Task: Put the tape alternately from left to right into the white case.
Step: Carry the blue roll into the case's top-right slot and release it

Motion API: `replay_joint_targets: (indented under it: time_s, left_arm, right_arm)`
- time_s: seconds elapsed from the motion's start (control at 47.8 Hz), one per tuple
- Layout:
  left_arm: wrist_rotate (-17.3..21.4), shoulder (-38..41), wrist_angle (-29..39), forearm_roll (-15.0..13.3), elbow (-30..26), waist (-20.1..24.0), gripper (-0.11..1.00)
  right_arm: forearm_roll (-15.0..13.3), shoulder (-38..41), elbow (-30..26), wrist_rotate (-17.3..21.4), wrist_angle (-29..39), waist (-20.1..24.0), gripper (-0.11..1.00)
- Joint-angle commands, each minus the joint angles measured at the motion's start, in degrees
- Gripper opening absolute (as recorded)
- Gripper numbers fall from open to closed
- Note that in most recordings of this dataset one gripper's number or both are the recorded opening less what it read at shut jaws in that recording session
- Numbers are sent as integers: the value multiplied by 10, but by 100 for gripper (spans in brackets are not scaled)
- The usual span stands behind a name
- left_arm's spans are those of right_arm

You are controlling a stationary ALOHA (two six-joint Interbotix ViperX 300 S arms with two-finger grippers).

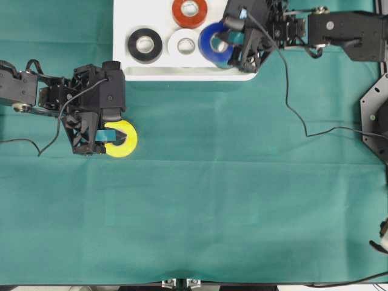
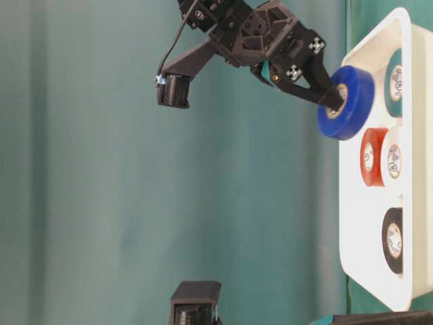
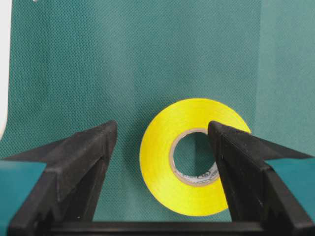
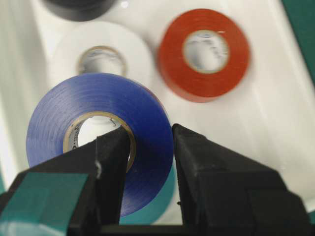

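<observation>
Your right gripper point(image 4: 147, 162) is pinching the wall of the blue roll point(image 1: 216, 43), carrying it above the white case point(image 1: 124, 36) near its right edge. It needs a free spot, clear of the teal roll point(image 2: 394, 82) beneath and the white roll point(image 1: 183, 43) and orange-red roll point(image 1: 190, 12) beside. Your left gripper point(image 3: 162, 167) hangs spread around the yellow roll point(image 3: 189, 157) on the green cloth point(image 1: 242, 194), off the case's near-left corner.

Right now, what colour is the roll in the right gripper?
Blue roll, pale core; clearest in the right wrist view, right gripper pinching its wall.
</observation>
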Motion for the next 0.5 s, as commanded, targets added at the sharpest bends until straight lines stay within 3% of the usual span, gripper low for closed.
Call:
replay_joint_targets:
  time_s: [0.0, 0.481]
  left_arm:
    - [0, -6, -6, -1, -5, -2, 93]
    - [0, -6, -7, -1, -5, -3, 93]
  right_arm:
    - [-2, -13, -6, -1, -17, -18, 28]
    - [-4, 42, -20, -2, -30, -110, 28]
